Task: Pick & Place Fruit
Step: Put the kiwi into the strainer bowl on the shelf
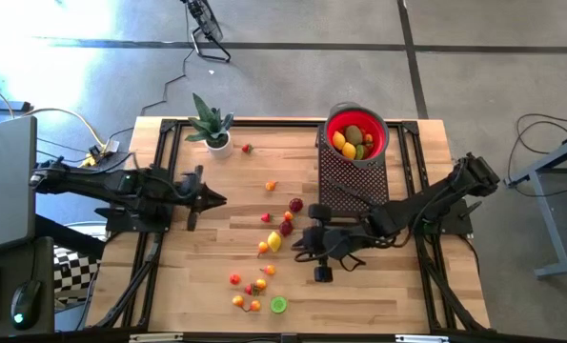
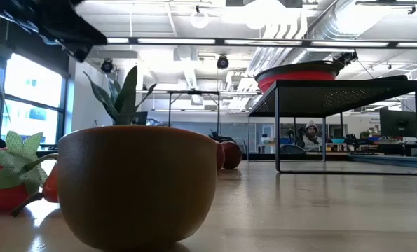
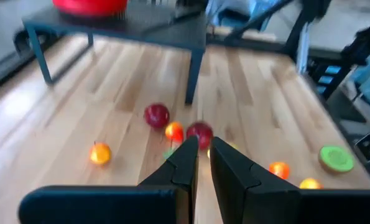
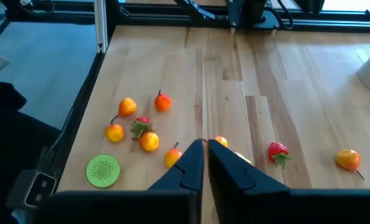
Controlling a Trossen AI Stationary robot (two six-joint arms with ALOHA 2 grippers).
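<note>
Small plastic toy fruits (image 1: pixel 273 241), mostly round with no clear long axis, scatter mid wooden tabletop (image 1: pixel 378 305). Right tool (image 1: pixel 299 241) clenched empty just beside them; left tool (image 1: pixel 218 199) clenched, well apart. Bare boards toward the front-right edge.

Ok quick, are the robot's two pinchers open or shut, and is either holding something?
Left gripper: shut, holding nothing.
Right gripper: shut, holding nothing.

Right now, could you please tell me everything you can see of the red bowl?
The red bowl is round, smooth and plastic-looking, with a grey rim and small handles. It sits upright on a dark perforated metal stand at the table's far right side, raised above the wood. Inside lie yellow, orange and green fruits. Neither pincer touches it.
</note>
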